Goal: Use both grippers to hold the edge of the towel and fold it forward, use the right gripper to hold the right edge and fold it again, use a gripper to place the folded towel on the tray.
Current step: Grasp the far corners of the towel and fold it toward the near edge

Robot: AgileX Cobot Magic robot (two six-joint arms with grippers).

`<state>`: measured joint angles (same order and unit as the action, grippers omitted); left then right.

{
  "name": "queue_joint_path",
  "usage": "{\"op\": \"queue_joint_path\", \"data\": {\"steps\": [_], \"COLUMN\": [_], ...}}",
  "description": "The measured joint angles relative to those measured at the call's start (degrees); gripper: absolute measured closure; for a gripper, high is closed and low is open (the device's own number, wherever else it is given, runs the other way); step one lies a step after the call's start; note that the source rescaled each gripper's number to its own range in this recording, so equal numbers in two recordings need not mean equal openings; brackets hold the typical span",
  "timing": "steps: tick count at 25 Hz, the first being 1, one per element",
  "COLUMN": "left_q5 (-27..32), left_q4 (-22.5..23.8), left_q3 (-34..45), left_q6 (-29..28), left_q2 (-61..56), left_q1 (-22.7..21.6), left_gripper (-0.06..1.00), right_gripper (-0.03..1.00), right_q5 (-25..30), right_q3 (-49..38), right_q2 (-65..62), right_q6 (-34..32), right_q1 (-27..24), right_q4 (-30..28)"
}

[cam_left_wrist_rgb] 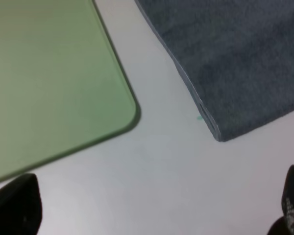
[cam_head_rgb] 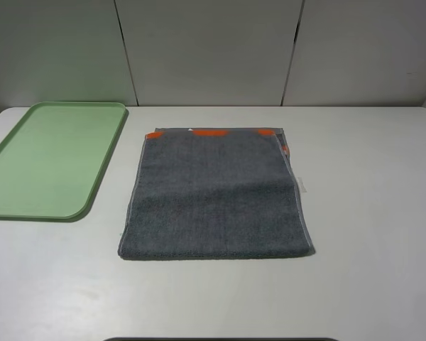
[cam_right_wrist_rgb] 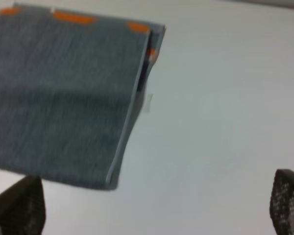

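Observation:
The dark grey towel [cam_head_rgb: 216,192] lies flat in the middle of the white table, doubled over, with orange stripes showing along its far edge. The pale green tray [cam_head_rgb: 50,156] lies to its left, a small gap apart, with nothing in it. Neither arm shows in the exterior high view. My left gripper [cam_left_wrist_rgb: 152,210] is open and empty, hovering above the table near the tray's near right corner [cam_left_wrist_rgb: 130,115] and the towel's near left corner [cam_left_wrist_rgb: 218,132]. My right gripper [cam_right_wrist_rgb: 152,205] is open and empty, above bare table beside the towel's right edge [cam_right_wrist_rgb: 130,122].
The white table [cam_head_rgb: 369,213] stretches wide to the right of the towel and in front of it. Grey wall panels [cam_head_rgb: 213,50] stand right behind the table's far edge. A small white label [cam_head_rgb: 302,186] sticks out from the towel's right edge.

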<state>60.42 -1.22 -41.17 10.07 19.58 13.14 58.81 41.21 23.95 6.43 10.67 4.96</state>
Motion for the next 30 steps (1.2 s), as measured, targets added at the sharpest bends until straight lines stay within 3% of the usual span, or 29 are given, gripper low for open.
{"op": "queue_joint_path", "data": {"steps": [5, 10, 19, 30], "left_q5": [-0.2, -3.3, -12.9, -14.9], "left_q4": [0.0, 0.0, -0.4, -9.9], "left_q3": [-7.4, -11.6, -11.9, -11.9], "left_q6": [7.2, 20.2, 39.2, 54.2], "left_q2": [10.4, 21.1, 37.6, 53.8], "left_q1": [0.0, 0.1, 2.0, 2.1], "left_gripper": [-0.04, -0.04, -0.04, -0.04], "right_gripper": [-0.03, -0.03, -0.03, -0.03], "right_q5": [0.0, -0.1, -2.8, -10.7], "right_q3": [0.4, 0.4, 0.4, 0.4], "right_q2": [6.5, 11.6, 21.5, 35.2], "right_q6": [3.4, 9.8, 28.1, 40.8], "right_q1": [0.0, 0.5, 9.3, 11.3], "right_q4": [0.5, 0.5, 0.4, 0.1]}}
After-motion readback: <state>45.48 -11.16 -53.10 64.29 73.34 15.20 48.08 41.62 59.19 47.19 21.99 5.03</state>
